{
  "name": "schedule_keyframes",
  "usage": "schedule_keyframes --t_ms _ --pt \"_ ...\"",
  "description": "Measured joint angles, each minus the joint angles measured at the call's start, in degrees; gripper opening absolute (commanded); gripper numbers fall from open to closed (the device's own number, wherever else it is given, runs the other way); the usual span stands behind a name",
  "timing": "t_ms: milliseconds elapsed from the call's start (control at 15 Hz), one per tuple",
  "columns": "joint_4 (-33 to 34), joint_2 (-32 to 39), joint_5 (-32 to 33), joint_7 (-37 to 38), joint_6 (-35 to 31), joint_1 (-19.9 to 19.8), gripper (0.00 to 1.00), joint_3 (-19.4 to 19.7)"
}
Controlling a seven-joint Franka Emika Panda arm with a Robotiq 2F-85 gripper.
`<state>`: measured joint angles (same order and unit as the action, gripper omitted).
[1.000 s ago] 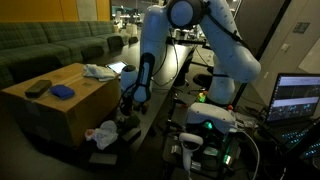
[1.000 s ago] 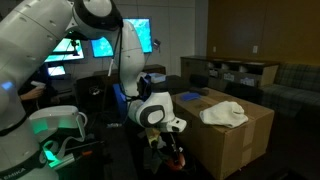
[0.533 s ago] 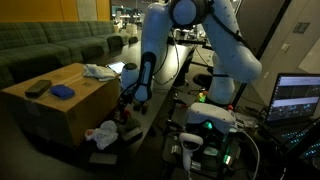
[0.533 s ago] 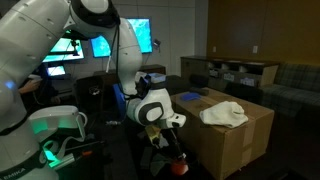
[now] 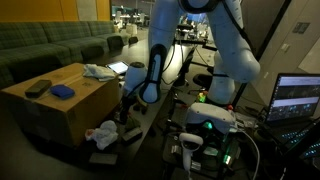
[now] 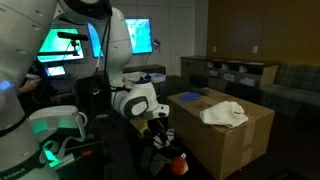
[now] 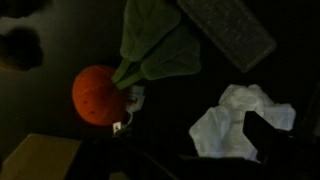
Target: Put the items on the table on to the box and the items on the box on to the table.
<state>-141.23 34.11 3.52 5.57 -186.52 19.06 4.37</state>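
The brown cardboard box (image 5: 60,115) (image 6: 230,150) carries a white cloth (image 5: 98,71) (image 6: 223,113), a blue item (image 5: 63,92) and a dark flat item (image 5: 37,88). On the dark table (image 7: 170,110) lie an orange-red plush toy (image 7: 97,95) (image 6: 180,165) with green leaves, a crumpled white cloth (image 7: 240,120) (image 5: 103,133) and a grey flat ridged object (image 7: 228,28). My gripper (image 7: 198,135) (image 6: 162,122) (image 5: 133,108) hangs above the table beside the box, open and empty. Only one dark finger (image 7: 262,135) shows, over the white cloth's edge. The toy lies apart from it.
A green sofa (image 5: 50,45) runs behind the box. The robot's base with green lights (image 5: 210,125) (image 6: 55,125) stands at the table's near end. A laptop screen (image 5: 297,98) and monitors (image 6: 120,40) glow nearby. A tan corner (image 7: 40,158) shows in the wrist view.
The gripper opened, left the orange-red toy on the table next to the box, then rose and drew back from it.
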Motion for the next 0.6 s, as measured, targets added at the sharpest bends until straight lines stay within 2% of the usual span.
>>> schedule_keyframes --t_ms 267,600 --pt "-3.12 -1.26 0.11 -3.08 0.01 -3.62 1.00 -7.01" --pt "-4.50 -0.09 0.10 -3.51 0.04 -3.91 1.00 -9.26"
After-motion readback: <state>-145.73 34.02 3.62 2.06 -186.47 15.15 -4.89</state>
